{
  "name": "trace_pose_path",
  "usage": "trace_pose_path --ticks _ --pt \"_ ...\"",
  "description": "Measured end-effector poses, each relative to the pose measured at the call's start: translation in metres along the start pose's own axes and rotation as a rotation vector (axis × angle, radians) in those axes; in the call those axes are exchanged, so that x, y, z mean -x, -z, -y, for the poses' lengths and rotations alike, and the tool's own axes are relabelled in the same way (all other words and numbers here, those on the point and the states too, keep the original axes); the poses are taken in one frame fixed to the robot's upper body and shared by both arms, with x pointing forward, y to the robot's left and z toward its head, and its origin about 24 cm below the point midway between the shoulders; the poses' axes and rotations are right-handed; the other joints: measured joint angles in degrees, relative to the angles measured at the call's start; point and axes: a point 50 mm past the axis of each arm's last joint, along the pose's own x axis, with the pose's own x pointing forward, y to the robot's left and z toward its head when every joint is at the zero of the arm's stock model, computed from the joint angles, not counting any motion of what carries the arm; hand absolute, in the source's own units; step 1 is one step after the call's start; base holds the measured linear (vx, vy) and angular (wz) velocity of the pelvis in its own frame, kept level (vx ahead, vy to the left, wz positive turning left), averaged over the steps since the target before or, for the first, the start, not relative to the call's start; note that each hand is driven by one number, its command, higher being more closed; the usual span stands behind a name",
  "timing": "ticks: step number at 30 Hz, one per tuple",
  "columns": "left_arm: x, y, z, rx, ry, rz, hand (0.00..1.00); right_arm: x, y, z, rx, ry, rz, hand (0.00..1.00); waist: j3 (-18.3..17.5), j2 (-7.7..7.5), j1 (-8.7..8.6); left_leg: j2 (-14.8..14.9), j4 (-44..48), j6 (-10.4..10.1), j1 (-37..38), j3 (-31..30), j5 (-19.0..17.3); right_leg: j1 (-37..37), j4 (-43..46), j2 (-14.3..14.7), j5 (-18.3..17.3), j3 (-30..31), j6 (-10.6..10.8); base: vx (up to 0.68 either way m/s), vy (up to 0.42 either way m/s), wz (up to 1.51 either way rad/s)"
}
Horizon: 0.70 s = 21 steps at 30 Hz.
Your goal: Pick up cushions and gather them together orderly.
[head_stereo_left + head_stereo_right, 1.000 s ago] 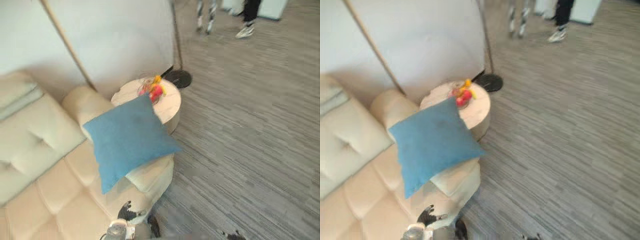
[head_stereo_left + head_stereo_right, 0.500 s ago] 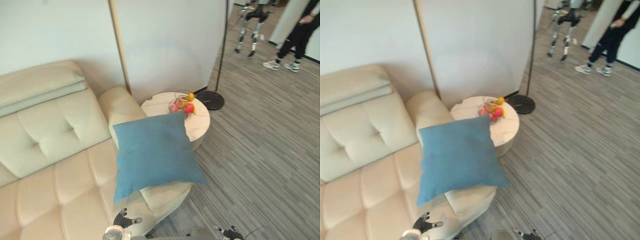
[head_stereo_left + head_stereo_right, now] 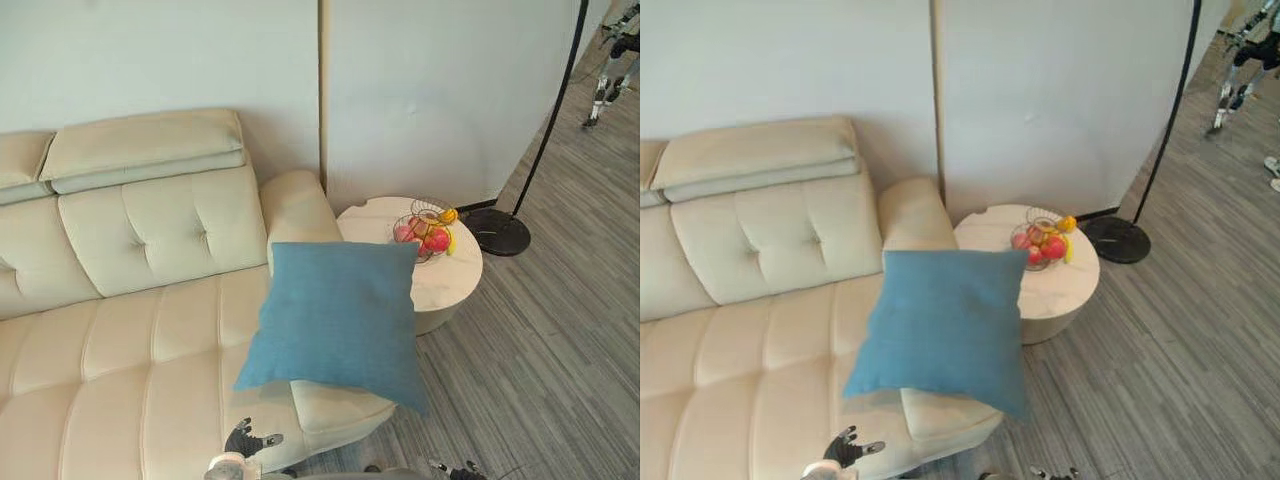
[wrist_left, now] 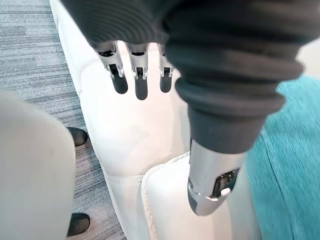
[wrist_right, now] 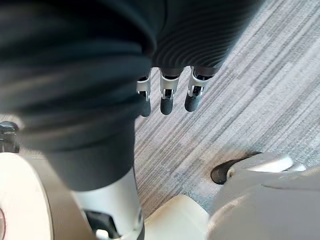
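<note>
1 blue cushion (image 3: 340,318) lies tilted on the armrest end of the cream sofa (image 3: 140,330), with 1 lower corner overhanging the seat edge. A round side table (image 3: 455,280) carrying a fruit bowl (image 3: 425,232) stands just beside it. The left hand (image 4: 141,82) hangs near the sofa front, close to the cushion, fingers straight and empty. The right hand (image 5: 167,97) hangs over the floor (image 3: 560,350), fingers straight and empty.

Setting: a living-room style lounge. A cream tufted sofa (image 3: 130,330) with padded headrests stands against white panels (image 3: 420,90) split by a vertical wooden strip. A blue cushion (image 3: 340,320) leans on the sofa's armrest. Just beside that armrest stands a round surface (image 3: 455,280) carrying a wire fruit bowl (image 3: 424,232). Beyond it, a floor lamp (image 3: 497,230) stands on grey striped carpet (image 3: 560,340).
</note>
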Motion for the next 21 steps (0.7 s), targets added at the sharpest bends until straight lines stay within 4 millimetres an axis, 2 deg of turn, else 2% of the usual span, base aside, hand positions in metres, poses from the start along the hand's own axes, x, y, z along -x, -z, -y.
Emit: trace_pose_path --ticks 3,5,6,8,10,11,13,17,21 --pt "0.000 -0.004 -0.026 0.001 -0.066 0.017 0.00 0.000 -0.033 0.013 0.007 0.028 0.145 0.00 -0.25 -0.26 -0.26 -0.26 -1.30 0.21 0.90 0.08 0.37 0.27 -0.01 -0.32 -0.21 0.05 0.31 0.04 0.029 0.01" --pt "0.000 -0.027 -0.058 0.037 -0.164 0.118 0.00 0.007 -0.084 0.030 0.032 0.059 0.365 0.00 -0.27 -0.22 -0.42 -0.63 -1.44 0.24 0.89 0.04 0.40 0.30 0.00 -0.57 -0.37 0.00 0.52 0.03 0.023 0.04" --pt "0.001 -0.030 -0.063 0.041 -0.179 0.132 0.00 0.009 -0.091 0.032 0.035 0.061 0.399 0.00 -0.29 -0.20 -0.45 -0.67 -1.45 0.24 0.88 0.05 0.40 0.30 0.00 -0.60 -0.38 0.00 0.54 0.00 0.000 0.00" --pt "0.004 -0.049 -0.083 0.076 -0.246 0.214 0.00 0.022 -0.129 0.033 0.047 0.057 0.579 0.00 -0.41 -0.04 -0.72 -0.81 -1.44 0.24 0.87 0.18 0.40 0.30 0.00 -0.81 -0.44 -0.03 0.61 0.00 0.000 0.00" --pt "0.007 -0.063 -0.091 0.098 -0.270 0.279 0.00 0.032 -0.148 0.030 0.043 0.044 0.672 0.00 -0.52 0.08 -0.75 -0.82 -1.44 0.24 0.88 0.22 0.41 0.28 -0.03 -0.89 -0.44 -0.10 0.62 0.00 0.000 0.00" --pt "0.008 -0.066 -0.092 0.102 -0.274 0.295 0.00 0.034 -0.151 0.028 0.041 0.040 0.690 0.00 -0.54 0.11 -0.75 -0.82 -1.44 0.24 0.88 0.22 0.41 0.26 -0.05 -0.90 -0.44 -0.13 0.62 0.02 0.000 0.04" --pt "0.013 -0.085 -0.096 0.134 -0.292 0.385 0.00 0.041 -0.166 0.022 0.035 0.014 0.760 0.00 -0.69 0.32 -0.74 -0.77 -1.40 0.19 0.87 0.17 0.45 0.23 -0.16 -0.98 -0.44 -0.49 0.62 0.01 -0.007 0.05" --pt "0.022 -0.111 -0.097 0.177 -0.301 0.512 0.00 0.044 -0.174 0.006 0.055 -0.053 0.789 0.00 -0.78 0.39 -0.73 -0.53 -1.41 -0.02 0.83 0.17 0.58 0.27 -0.18 -0.92 -0.41 -0.79 0.58 0.00 -0.003 0.01" --pt "0.026 -0.134 -0.082 0.162 -0.246 0.601 0.00 0.046 -0.175 -0.026 0.080 -0.202 0.793 0.00 -0.80 0.40 -0.73 -0.20 -1.46 -0.29 0.53 0.13 0.85 0.24 -0.56 -0.68 -0.13 -1.14 0.27 -0.01 -0.005 0.02"
